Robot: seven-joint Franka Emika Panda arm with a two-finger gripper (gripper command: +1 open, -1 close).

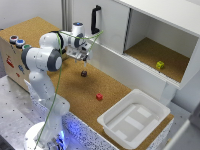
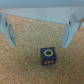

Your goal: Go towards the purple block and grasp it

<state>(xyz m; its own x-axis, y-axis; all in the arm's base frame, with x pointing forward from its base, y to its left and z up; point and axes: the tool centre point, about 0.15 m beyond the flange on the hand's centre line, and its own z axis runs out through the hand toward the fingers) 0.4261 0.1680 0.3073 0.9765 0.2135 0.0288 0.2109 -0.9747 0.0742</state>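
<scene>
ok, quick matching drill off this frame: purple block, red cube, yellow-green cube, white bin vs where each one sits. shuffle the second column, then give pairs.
Things:
1. purple block
2. red cube
3. yellow-green cube
4. white bin

Places:
A. inside the open cabinet compartment
B. at the end of the cork surface toward the exterior view's right
C. on the cork right below the gripper
D. alone on open cork between the purple block and the bin

Pairs: 1-C, 2-D, 3-A, 4-B
</scene>
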